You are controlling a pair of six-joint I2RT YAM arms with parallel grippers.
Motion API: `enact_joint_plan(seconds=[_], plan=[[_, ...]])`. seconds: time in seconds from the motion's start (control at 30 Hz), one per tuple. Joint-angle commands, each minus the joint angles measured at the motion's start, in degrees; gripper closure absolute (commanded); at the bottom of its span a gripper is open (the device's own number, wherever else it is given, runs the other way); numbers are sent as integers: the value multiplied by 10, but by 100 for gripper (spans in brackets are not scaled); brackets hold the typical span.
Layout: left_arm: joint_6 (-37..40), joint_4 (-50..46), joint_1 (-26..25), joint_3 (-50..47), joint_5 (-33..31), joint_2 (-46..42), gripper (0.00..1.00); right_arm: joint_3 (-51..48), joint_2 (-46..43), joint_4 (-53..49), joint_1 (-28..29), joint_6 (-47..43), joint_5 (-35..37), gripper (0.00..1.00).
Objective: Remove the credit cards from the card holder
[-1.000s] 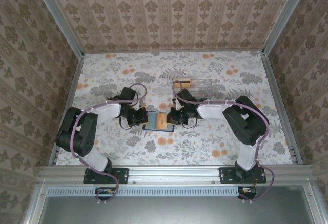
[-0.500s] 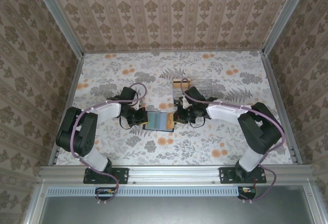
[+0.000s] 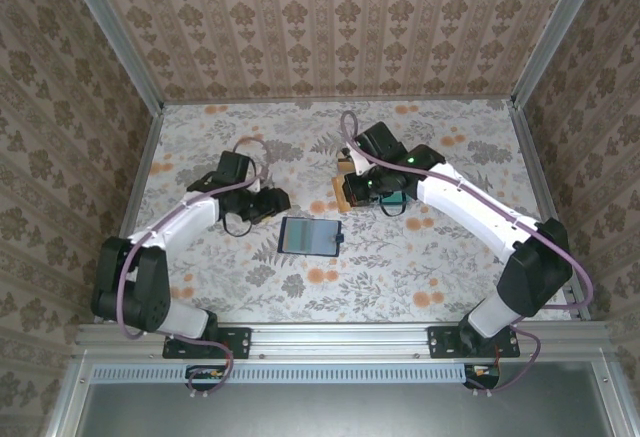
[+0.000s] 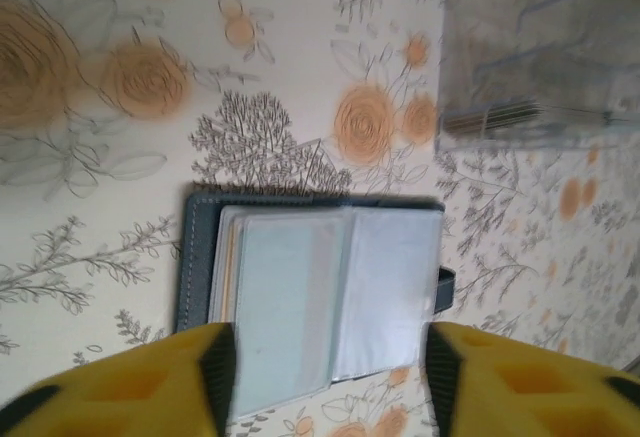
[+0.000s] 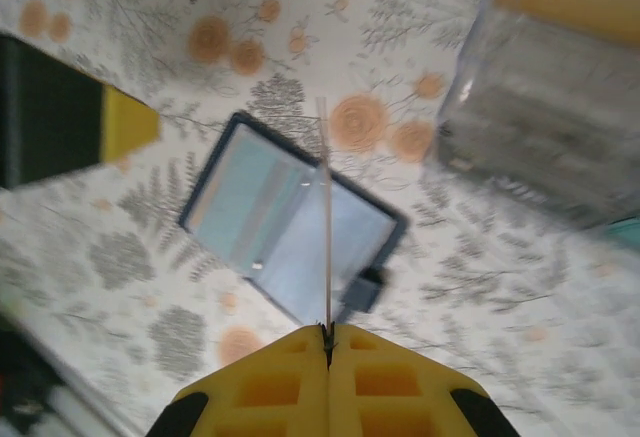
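Right jaws pulled a card [image 5: 327, 217] off the card holder [image 3: 310, 237]

No text I can read. The unfolded dark navy-blue card holder [image 4: 310, 287] just ahead of my left claw [image 4: 325, 357] shows plain blue-grey pockets. The thin card [image 5: 327, 217] pinched in my right claw [image 5: 328, 332] sits edge-on, so its face is unreadable.

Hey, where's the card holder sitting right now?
In the top view, the card holder lies open at centre, just right of the left gripper and nearside of the clear box.
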Motion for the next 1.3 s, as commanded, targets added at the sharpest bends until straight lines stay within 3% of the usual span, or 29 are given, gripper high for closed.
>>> enact_joint_plan(seconds=[0.0, 0.17, 0.37, 0.7, 1.27], plan=[[-5, 5, 18, 18, 17, -29, 29, 38, -3, -87, 16, -154, 119, 100], [2, 12, 29, 15, 17, -60, 0, 68, 27, -92, 43, -320, 225, 100], [15, 8, 32, 10, 21, -76, 0, 82, 79, -70, 74, -502, 335, 100], [27, -17, 49, 7, 9, -109, 0, 59, 104, 37, 72, -669, 387, 100], [25, -25, 78, 0, -3, -127, 0, 67, 145, 76, 23, -708, 352, 100]])
